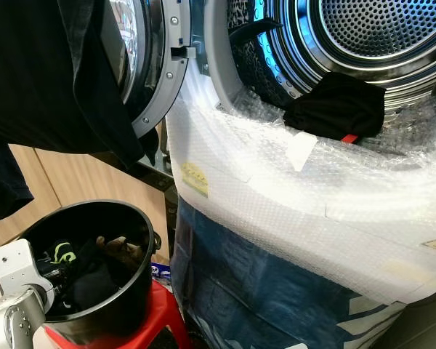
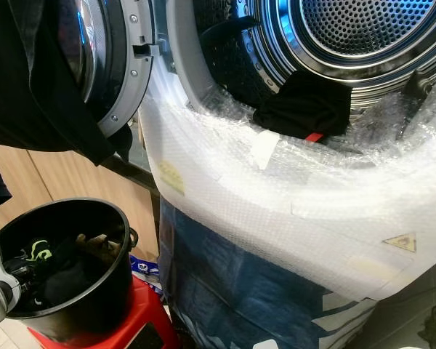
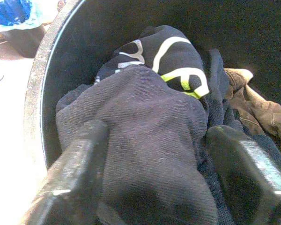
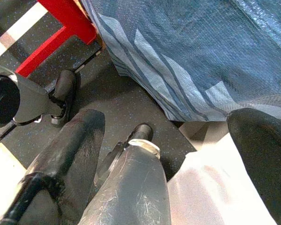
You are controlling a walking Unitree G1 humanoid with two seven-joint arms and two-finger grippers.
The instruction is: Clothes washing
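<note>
- The washing machine (image 1: 291, 218) is wrapped in clear, crinkled bubble wrap, glossy where light strikes it, with blue plastic sheeting below.
- Its drum (image 1: 378, 29) is shiny perforated metal; the door (image 1: 156, 58) has a grey plastic ring around glossy glass.
- Black garment (image 1: 338, 109) on the drum's lip is matt cloth, as is the dark cloth (image 1: 51, 73) hung over the door.
- The bucket (image 1: 123, 291) is smooth, glossy black plastic on a glossy red stool (image 1: 163, 320).
- Inside it, the dark navy garment (image 3: 145, 140) is finely woven, matt cloth between the left gripper (image 3: 157, 164) and its matt black jaws.
- The floor (image 4: 122, 108) is dark, speckled and matt.
</note>
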